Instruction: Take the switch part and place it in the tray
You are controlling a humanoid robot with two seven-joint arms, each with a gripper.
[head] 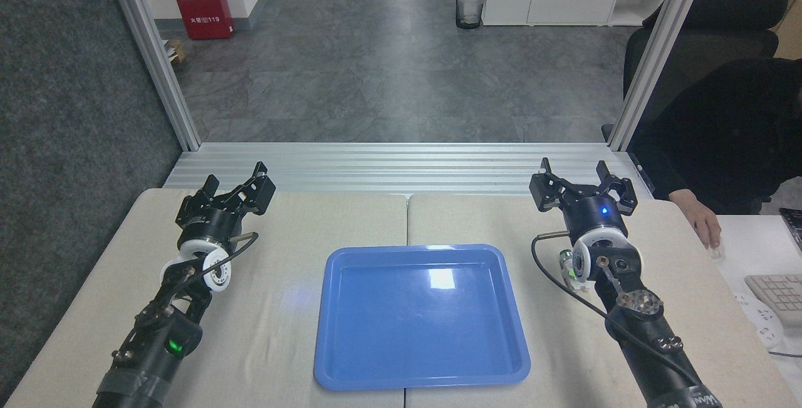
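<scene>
From the head view, your small pale grey-white switch part with its bright green piece (569, 265) lies on the beige tabletop (282, 308) just beside the right arm's wrist, partly hidden behind the white wrist ring, well apart from the large shallow glossy blue plastic tray (421, 317), which holds nothing. Your right gripper (583, 185) hangs beyond the part with its jaws spread wide and empty; your left gripper (241, 188) also has its jaws apart, holding nothing. Expect the part to be light, rigid and rather slick plastic; close on the pale block's flat sides, not the green top or rounded end.
</scene>
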